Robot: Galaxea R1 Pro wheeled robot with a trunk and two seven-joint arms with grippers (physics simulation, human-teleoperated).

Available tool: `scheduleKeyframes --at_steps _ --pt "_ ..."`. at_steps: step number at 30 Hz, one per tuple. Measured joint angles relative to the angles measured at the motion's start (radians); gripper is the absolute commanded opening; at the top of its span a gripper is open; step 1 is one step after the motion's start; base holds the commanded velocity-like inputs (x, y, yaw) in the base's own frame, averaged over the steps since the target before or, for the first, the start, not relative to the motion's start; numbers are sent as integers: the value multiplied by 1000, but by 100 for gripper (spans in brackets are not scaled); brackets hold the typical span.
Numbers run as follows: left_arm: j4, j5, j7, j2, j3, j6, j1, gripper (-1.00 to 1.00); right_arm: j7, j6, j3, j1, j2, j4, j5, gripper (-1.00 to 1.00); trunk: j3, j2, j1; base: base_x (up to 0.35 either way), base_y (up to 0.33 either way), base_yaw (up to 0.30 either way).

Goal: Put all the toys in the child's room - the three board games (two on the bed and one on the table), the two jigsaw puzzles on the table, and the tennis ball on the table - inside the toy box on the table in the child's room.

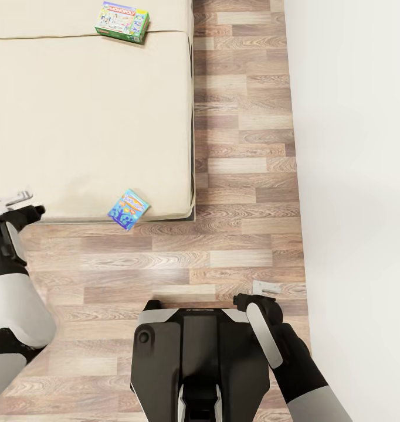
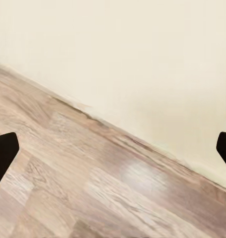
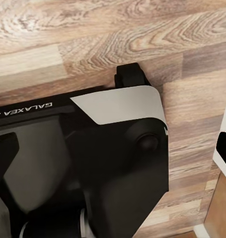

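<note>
Two board games lie on the bed [image 1: 77, 129], which has a beige mattress. A green-blue "Monopoly" box [image 1: 122, 21] rests at the far end. A smaller blue printed box [image 1: 128, 208] sits at the near edge, its corner overhanging the floor. My left gripper [image 1: 15, 199] hovers by the bed's near edge, left of the blue box; in the left wrist view [image 2: 113, 148] its fingers stand wide apart over floor and mattress side. Low beside my base, my right gripper [image 1: 265, 288] is open with nothing between its fingers [image 3: 4, 156]. The table and toy box are out of view.
Wood-plank floor [image 1: 241, 146] runs as a strip between the bed's right side and a white wall [image 1: 352, 146]. My black and grey base [image 1: 200, 363] stands on the floor in front of the bed; the right wrist view looks down on the base [image 3: 117, 148].
</note>
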Motion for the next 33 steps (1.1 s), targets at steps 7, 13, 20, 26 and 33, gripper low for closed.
scheduleKeyframes --at_steps 7,13,20,26,33 --pt "0 3 -149 75 58 120 170 100 0 0 0 0 0 -1 0 100 0 0 0 0 0 0" --pt "0 12 -197 85 152 123 290 100 0 0 0 0 1 -1 0 100 0 0 0 0 0 0" --pt "-1 6 -264 99 318 115 340 100 0 -1 0 0 1 -1 1 100 0 0 0 0 0 0" --pt "0 8 -276 106 354 98 373 100 0 -1 0 0 1 -1 1 100 0 0 0 0 0 0" --pt "10 7 -275 107 363 87 387 100 0 -1 0 0 1 -1 1 100 0 0 0 0 0 0"
